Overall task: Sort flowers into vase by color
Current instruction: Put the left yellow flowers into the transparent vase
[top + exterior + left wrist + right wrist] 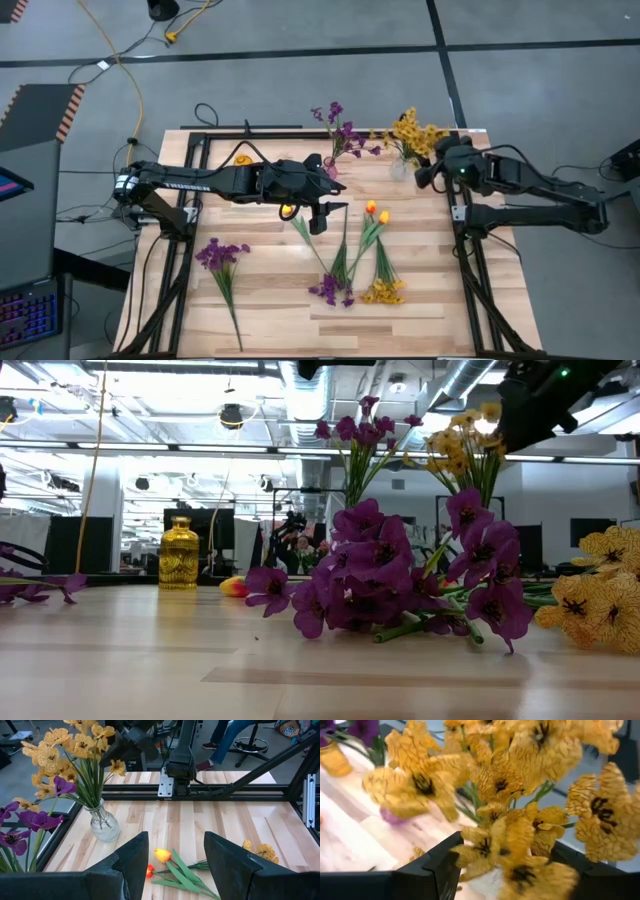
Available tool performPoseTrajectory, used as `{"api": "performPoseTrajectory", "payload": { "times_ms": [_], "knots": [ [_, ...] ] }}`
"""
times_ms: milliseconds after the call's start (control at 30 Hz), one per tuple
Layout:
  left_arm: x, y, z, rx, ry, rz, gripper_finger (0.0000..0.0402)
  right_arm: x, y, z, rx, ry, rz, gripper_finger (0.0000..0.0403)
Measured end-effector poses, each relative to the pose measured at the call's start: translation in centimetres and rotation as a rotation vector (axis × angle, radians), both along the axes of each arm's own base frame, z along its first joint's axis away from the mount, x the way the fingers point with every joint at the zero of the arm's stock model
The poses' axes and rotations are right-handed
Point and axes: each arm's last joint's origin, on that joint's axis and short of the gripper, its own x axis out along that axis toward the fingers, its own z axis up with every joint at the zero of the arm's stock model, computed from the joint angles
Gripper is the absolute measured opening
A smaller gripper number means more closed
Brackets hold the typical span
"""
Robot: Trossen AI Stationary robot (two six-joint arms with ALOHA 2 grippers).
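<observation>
My left gripper (328,212) (175,850) hangs open over mid-table, above two orange-yellow tulips (376,212) (163,855) lying flat. My right gripper (425,174) (520,865) is open at the far right, right at the yellow bunch (412,130) (500,785), which stands by its stems in a clear vase (399,168) (104,824). Purple flowers (342,130) (365,430) stand in a pink vase. A purple sprig (220,256), another purple sprig (330,290) (390,580) and a yellow sprig (385,291) (600,595) lie near the front edge. My right gripper has blossoms of the yellow bunch (490,847) between its open fingers, coming at them slanted down from the table's right. Whether a finger touches them I cannot tell.
A golden vase (242,158) (180,553) stands at the far left of the table. An orange bud (288,210) (233,587) lies under my left arm. Black frame rails (465,260) run along the table's sides. Bare wood lies between the left purple sprig and the tulips.
</observation>
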Motion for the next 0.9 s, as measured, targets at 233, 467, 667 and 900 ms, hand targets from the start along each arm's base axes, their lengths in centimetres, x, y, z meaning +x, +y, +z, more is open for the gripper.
{"api": "performPoseTrajectory", "payload": {
  "times_ms": [233,467,667,900],
  "knots": [
    [0.0,0.0,0.0,0.0,0.0,0.0,0.018,-0.9,0.3,0.8,0.053,0.027,-0.025,0.0256],
    [0.0,0.0,0.0,0.0,0.0,0.0,0.018,-1.4,0.4,2.5,0.045,-0.01,-0.022,0.0256],
    [-0.9,0.0,0.5,-0.018,0.021,0.009,0.018,-2.0,0.8,3.8,0.097,-0.023,0.04,0.0256],
    [-2.7,0.1,0.7,-0.169,0.104,0.085,0.018,-2.6,1.5,3.9,0.291,-0.031,0.165,0.0256]
  ]
}}
